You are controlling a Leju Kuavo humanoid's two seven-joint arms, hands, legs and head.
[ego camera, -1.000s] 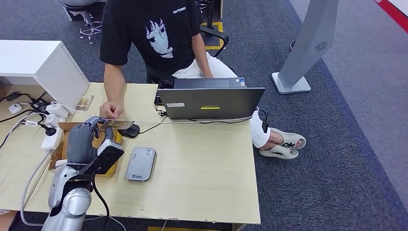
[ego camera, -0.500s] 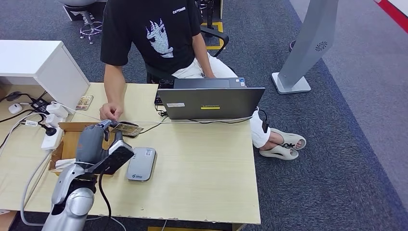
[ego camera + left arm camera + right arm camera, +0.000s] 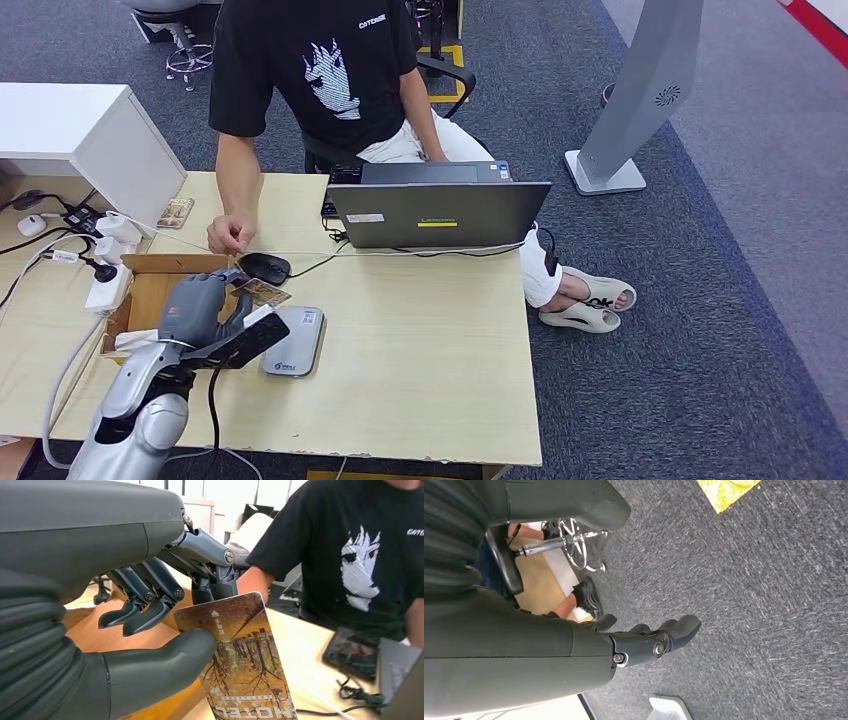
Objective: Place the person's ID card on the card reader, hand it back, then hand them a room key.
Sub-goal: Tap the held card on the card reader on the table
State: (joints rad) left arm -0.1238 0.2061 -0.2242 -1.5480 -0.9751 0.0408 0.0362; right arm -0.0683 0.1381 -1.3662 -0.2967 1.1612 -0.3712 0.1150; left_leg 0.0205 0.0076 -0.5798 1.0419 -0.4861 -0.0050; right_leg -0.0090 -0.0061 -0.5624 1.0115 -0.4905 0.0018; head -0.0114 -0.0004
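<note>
Since a second ago my left robot hand (image 3: 205, 305) has drawn back from the person's hand (image 3: 229, 234) toward the card reader (image 3: 294, 341), carrying the card (image 3: 239, 657) with it. Thumb and fingers (image 3: 216, 586) pinch that card, printed with trees and the word HOTEL; it hangs above the worktop (image 3: 420, 350), beside the cardboard box (image 3: 150, 285). My right robot hand (image 3: 644, 642) hangs over the carpet, fingers loosely extended, holding nothing.

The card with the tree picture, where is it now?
The left hand pinches the card above the table's left part, between the black mouse and the grey card reader.
</note>
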